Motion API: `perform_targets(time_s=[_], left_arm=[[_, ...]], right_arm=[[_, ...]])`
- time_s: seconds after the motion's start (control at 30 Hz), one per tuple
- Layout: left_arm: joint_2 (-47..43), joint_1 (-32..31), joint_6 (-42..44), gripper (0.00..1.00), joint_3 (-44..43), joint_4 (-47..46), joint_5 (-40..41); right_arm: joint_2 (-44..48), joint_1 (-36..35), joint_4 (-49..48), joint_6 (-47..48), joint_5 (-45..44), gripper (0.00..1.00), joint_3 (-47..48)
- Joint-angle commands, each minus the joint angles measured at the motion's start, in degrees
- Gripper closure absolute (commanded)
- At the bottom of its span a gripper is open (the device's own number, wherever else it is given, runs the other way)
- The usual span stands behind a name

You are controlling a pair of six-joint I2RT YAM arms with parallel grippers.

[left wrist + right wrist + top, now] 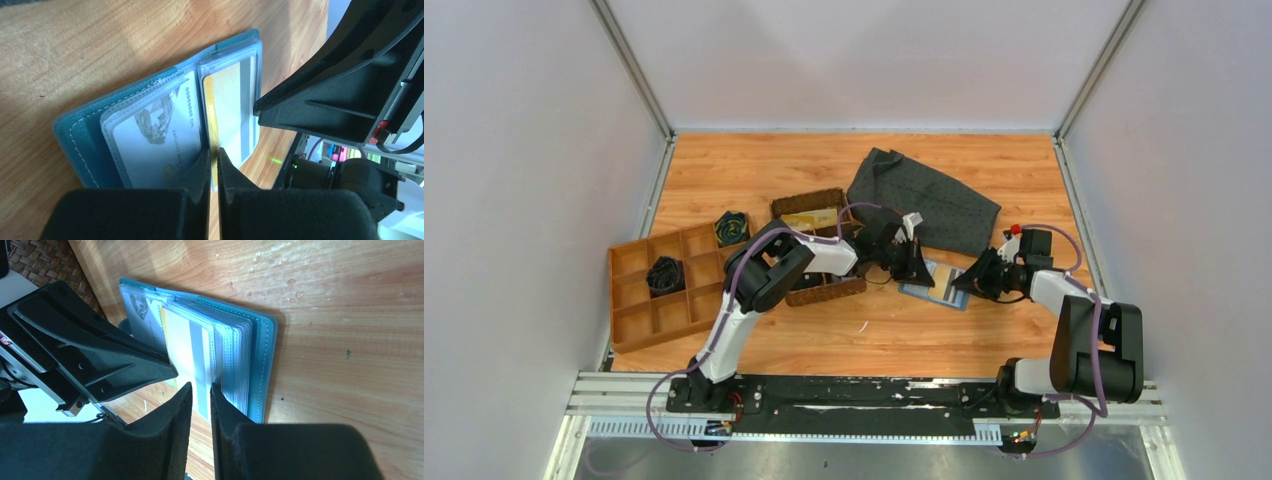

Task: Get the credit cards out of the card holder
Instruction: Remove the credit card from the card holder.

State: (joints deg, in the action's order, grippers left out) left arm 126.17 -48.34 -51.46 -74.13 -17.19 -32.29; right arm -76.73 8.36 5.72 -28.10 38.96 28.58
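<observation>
The blue-teal card holder (921,290) lies open on the wooden table between my two grippers; it also shows in the left wrist view (80,130) and the right wrist view (262,355). Its clear sleeves hold a pale printed card (155,130) and a white card with a grey stripe (235,110) (192,352). My left gripper (911,268) (214,155) is shut on the yellow edge of the striped card (210,115). My right gripper (964,283) (201,386) sits at the holder's edge, its jaws a narrow gap apart around the striped card's corner.
A dark grey dotted cloth (924,200) lies behind the holder. A brown divided tray (639,300) with dark bundles (665,273) stands at the left. Woven baskets (809,210) sit under and behind my left arm. Metal frame posts and grey walls bound the table.
</observation>
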Motion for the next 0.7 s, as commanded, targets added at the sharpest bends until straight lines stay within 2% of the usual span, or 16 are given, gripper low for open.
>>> perform_targets(time_s=[0.0, 0.67], left_arm=[[0.4, 0.1, 0.4, 1.0, -0.5, -0.4, -2.3], [-6.0, 1.4, 2.7, 1.0, 4.4, -0.4, -0.3]], right_arm=[[-1.7, -0.9, 3.0, 1.6, -6.3, 0.78, -2.6], [-1.0, -0.9, 4.0, 1.4, -6.7, 0.79, -2.3]])
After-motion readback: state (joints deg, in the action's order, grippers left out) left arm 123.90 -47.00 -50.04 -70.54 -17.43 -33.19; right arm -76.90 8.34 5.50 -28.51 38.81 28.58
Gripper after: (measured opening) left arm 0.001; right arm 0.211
